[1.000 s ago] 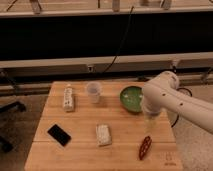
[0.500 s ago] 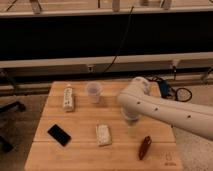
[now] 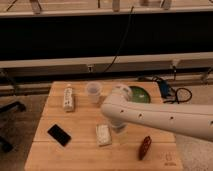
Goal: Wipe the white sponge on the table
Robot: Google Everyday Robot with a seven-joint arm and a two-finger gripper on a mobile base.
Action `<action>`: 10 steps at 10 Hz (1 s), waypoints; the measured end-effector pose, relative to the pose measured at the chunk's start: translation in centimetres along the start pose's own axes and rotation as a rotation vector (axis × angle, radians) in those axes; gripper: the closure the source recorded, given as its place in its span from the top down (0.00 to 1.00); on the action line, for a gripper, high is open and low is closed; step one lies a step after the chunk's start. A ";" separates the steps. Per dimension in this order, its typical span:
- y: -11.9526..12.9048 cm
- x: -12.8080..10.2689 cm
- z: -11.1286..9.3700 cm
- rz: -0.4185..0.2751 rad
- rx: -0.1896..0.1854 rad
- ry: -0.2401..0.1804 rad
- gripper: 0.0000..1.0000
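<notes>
Camera view looked down on the table (image 3: pixel 80 156), a light wooden top of plank strips with a small dark logo (image 3: pixel 170 161) near its front right corner. The white sponge (image 3: pixel 103 135) lay flat near the middle of the front half, apart from a black phone (image 3: pixel 59 135) to its left and a brown oblong object (image 3: pixel 145 147) to its right. Farther back stood a long white bar (image 3: pixel 68 98), a translucent cup (image 3: pixel 93 92) and a green bowl (image 3: pixel 138 94). The robot's white arm (image 3: pixel 160 117) reached in from the right across the table. The gripper (image 3: pixel 118 128) seemed to hang under its rounded end, just beside the sponge's right edge; whether it was open or closed could not be told, nor whether it touched anything. Behind the table ran pale rails against a dark wall, with cables (image 3: pixel 167 91) on the floor at right.
</notes>
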 end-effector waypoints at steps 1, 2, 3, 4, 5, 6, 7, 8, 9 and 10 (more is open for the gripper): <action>0.2 -1.0 0.8 -0.033 0.002 -0.005 0.80; 0.2 -1.4 1.4 -0.054 0.007 -0.008 0.80; 0.0 -1.3 2.3 -0.071 0.010 -0.008 0.80; -0.4 -1.1 3.5 -0.071 0.013 -0.013 0.80; -0.7 -1.1 4.6 -0.070 0.013 -0.022 0.80; -0.9 -0.9 5.1 -0.069 0.014 -0.025 0.80; -0.9 -1.4 5.7 -0.086 0.017 -0.034 0.80; -0.9 -2.2 6.4 -0.102 0.017 -0.044 0.80; -1.1 -2.7 7.2 -0.111 0.023 -0.055 0.80; -1.4 -2.2 8.0 -0.116 0.021 -0.056 0.80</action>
